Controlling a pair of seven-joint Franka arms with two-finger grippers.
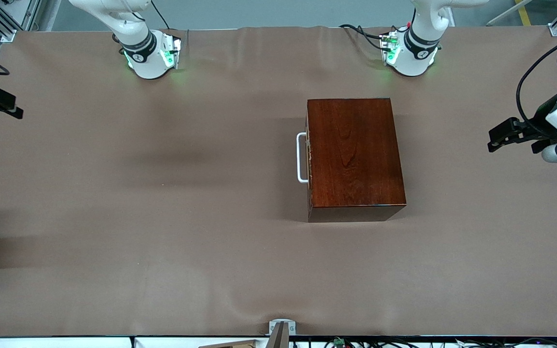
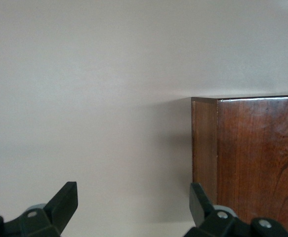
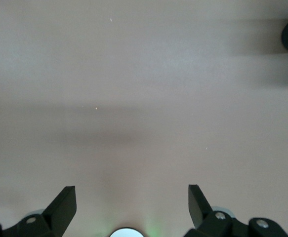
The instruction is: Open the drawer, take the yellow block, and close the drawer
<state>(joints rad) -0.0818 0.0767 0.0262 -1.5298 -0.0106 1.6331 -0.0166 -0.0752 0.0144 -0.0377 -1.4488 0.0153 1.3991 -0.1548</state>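
Seen from the front only: drawer (image 1: 309,157) shut in the wooden box (image 1: 354,154), toward the left arm's end. Right gripper (image 3: 132,205) over bare table (image 1: 162,217), jaws wide, empty. Left gripper (image 2: 134,205) beside the box, spread, empty.

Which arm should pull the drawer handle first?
Probably right. The white handle faces the right arm's end, so the open right gripper has an unobstructed approach; the open left gripper is at the box's handleless side.

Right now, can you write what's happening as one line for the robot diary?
drawer: shut, white handle untouched | yellow block: not visible | left pincer: open, waiting at table end | right pincer: open, waiting at its end
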